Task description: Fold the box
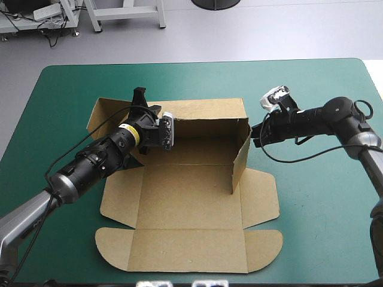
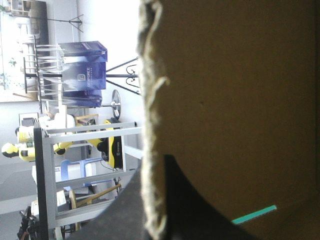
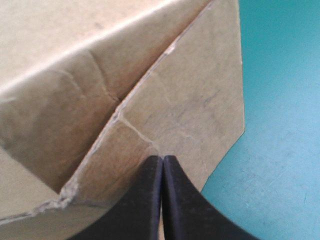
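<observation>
Soft, even light from above lay over the bench [image 1: 317, 203], the raised walls of the box [image 1: 191, 203] cast only faint shadows on its floor, and in the left wrist view it stood dim against a glaring background, while beside the right claw [image 3: 162, 162] it was evenly lit.

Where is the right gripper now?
In the high view the right gripper sits right of the box, shut tips against its raised right wall.
</observation>
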Available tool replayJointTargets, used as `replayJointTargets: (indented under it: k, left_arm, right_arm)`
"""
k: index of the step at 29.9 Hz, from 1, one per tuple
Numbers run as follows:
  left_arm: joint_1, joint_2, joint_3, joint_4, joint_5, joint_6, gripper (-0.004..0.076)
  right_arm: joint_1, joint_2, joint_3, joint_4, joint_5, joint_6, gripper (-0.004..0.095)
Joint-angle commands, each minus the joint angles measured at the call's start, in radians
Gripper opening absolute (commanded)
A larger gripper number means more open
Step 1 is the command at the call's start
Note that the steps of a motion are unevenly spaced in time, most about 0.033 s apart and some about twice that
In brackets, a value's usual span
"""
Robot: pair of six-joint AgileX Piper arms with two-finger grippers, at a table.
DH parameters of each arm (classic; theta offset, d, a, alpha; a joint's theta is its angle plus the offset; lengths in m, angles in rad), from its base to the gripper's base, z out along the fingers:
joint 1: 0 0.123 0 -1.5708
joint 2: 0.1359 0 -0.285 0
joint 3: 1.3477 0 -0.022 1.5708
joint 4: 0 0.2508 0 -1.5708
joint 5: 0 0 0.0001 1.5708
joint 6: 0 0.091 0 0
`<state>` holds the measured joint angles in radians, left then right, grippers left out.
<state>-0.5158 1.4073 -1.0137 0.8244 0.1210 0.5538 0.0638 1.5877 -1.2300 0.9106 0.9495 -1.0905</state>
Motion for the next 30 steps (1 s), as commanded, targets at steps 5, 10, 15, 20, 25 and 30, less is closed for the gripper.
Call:
replayJointTargets:
  k: [5, 10, 15, 20, 25, 30]
  left_arm:
    - [-0.012, -0.030, -0.006, 0.014, -0.075, 0.000, -0.0009]
    - [-0.012, -0.022, -0.006, 0.032, -0.064, 0.000, -0.0009]
    - [-0.012, -0.011, -0.006, 0.061, -0.054, 0.000, -0.0009]
    - [-0.012, -0.011, -0.006, 0.061, -0.050, -0.002, -0.0008]
    - [-0.012, -0.011, -0.006, 0.061, -0.047, -0.004, -0.0008]
    - [-0.012, -0.011, -0.006, 0.058, -0.043, -0.014, -0.0008]
  right_arm:
    - [0.002, -0.168, 0.217, 0.246, -0.192, -0.329, -0.0018]
    - [0.000, -0.191, 0.245, 0.237, -0.171, -0.321, -0.0018]
    - [0.000, -0.197, 0.243, 0.176, -0.138, -0.308, 0.0025]
    - [0.000, -0.197, 0.195, 0.102, -0.037, -0.286, 0.0387]
    - [0.000, -0.198, 0.154, 0.058, 0.027, -0.221, 0.0693]
    - [0.025, -0.187, 0.159, 0.063, 0.002, -0.220, 0.0699]
